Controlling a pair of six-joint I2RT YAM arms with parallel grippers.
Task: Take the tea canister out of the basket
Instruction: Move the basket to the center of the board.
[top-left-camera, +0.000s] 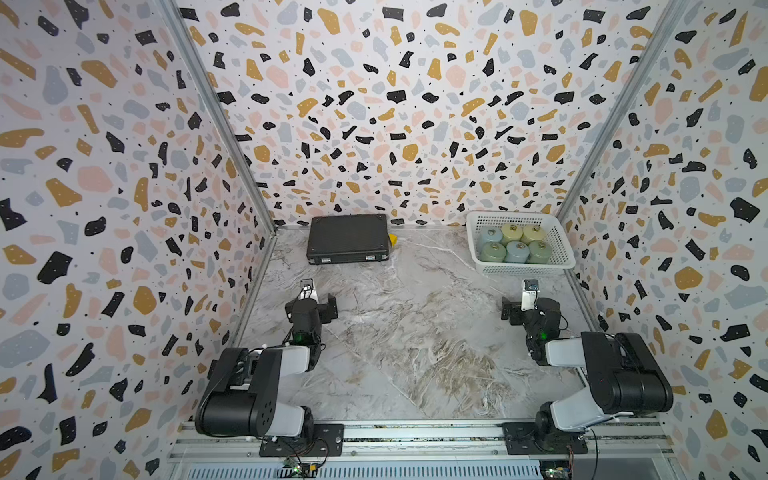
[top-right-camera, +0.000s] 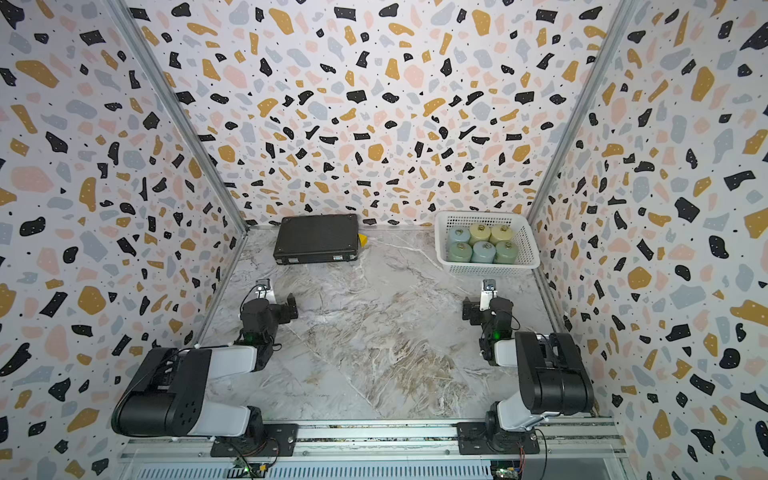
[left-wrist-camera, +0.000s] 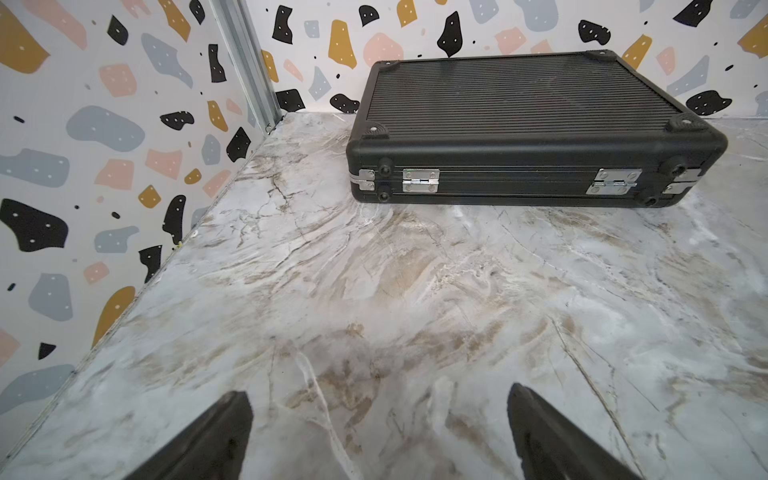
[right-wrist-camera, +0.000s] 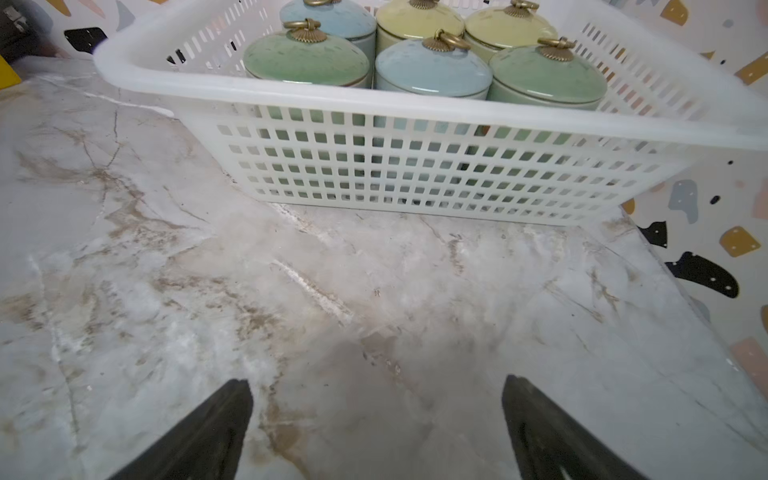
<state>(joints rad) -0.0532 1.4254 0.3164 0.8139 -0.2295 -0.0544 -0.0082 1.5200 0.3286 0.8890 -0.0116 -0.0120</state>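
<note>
Pincers near the arm bases: left pincer (left-wrist-camera: 378, 392) has its jaws spread wide and empty, low over the marble table (top-left-camera: 415, 332). Right pincer (right-wrist-camera: 376, 380) is the same, wide apart, holding nothing, facing the basket (top-left-camera: 524, 269) but apart from it. Basket is white lattice and sits on the table in the far right corner, close to the right wall. Six tea canisters (right-wrist-camera: 432, 68) stand inside, upright, lids on, two packed rows of three: near row green, blue, green; far row blue, yellowish, yellowish. Each lid has a brass ring knob. Far left by the back wall a black case (top-left-camera: 347, 239) lies flat and closed, hinges toward the arms, with a small yellow thing (top-left-camera: 392, 239) just beside its right edge.
</note>
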